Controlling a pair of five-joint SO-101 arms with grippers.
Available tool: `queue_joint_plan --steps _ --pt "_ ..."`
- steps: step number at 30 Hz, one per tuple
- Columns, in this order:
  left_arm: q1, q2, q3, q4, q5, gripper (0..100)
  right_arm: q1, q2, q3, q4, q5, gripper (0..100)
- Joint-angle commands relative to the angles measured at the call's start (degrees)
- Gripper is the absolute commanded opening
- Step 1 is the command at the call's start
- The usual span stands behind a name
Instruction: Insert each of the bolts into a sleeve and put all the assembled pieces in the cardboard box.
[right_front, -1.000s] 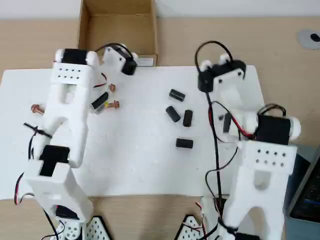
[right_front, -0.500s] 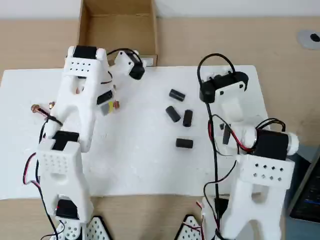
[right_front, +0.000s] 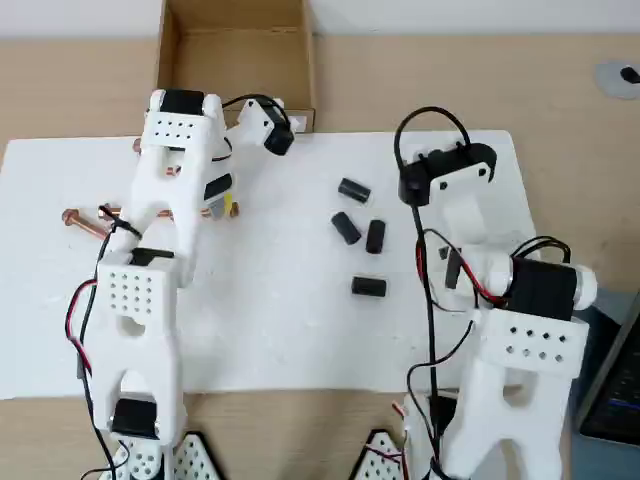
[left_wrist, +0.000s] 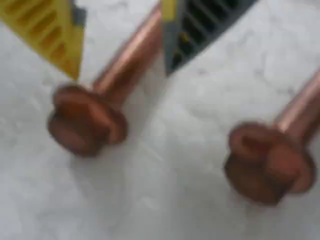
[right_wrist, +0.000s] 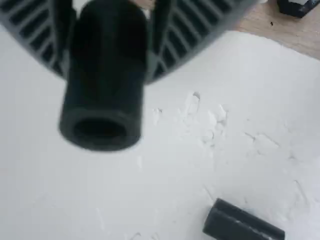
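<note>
Left tool (left_wrist: 120, 67) gapes astride a bolt (left_wrist: 87, 117); right tool (right_wrist: 107, 55) grips a sleeve (right_wrist: 102, 100); other sleeves (right_front: 368, 287) lie outside the box (right_front: 170, 50).

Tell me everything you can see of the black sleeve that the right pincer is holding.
The sleeve is a short black tube with a matte finish, plastic or rubber by its look. The end facing the wrist camera has a round open bore with no bolt in it. The right pincer clamps it from both sides between dark ribbed fingers. It appears raised above the white foam sheet and touches nothing else.
</note>
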Motion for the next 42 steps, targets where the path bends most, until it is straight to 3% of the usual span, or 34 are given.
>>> queue_joint_plan --steps 1,4,9,17,29,35,42 --pt "0.62 2.51 -5.8 0.35 -0.88 12 0.84 -1.45 0.04 -0.7 -0.09 1.2" --pt "0.53 6.81 -8.88 0.35 -0.7 11 0.84 -1.45 0.04 -0.7 -0.09 1.2" --pt "0.79 11.03 -12.57 0.62 0.53 1 0.84 -1.45 0.04 -0.7 -0.09 1.2" --pt "0.97 11.21 -18.9 3.43 6.33 0 0.57 -1.54 -0.4 0.53 -0.35 1.2" --pt "1.85 8.31 -32.35 3.43 31.91 0 0.84 -1.54 -2.24 4.92 -0.44 1.2" --pt "3.52 -3.47 -29.1 3.52 34.2 0 0.92 -1.63 -8.66 6.07 -0.44 1.2" --pt "6.33 -23.87 -9.05 3.52 37.98 0 0.92 -1.63 -13.41 6.24 -0.53 1.2"
